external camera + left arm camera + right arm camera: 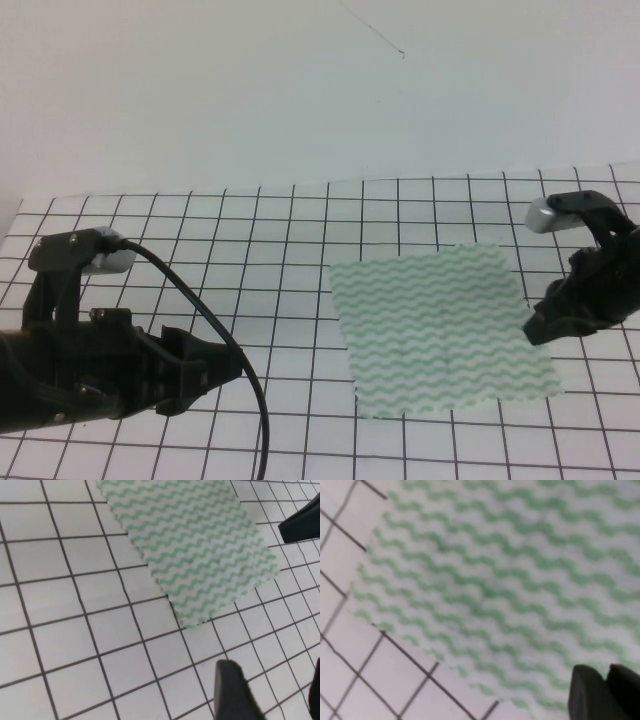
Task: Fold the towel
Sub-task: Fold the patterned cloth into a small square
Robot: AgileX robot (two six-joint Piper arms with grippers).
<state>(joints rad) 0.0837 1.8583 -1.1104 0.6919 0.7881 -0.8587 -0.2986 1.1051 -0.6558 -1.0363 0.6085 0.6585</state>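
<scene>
Green wavy stripes run across the white square towel [440, 325], which lies flat and fully spread on the white gridded table [250, 240], right of centre. We see no fold in it yet, so the whole job lies ahead. Our right gripper [535, 328] sits low at the towel's right edge, fingers drawn nearly together; whether cloth is caught between them we cannot tell. Our left gripper [228, 365] hangs well apart on the left, fingers spread wide, holding nothing. We judge the first edge grab is in hand.
</scene>
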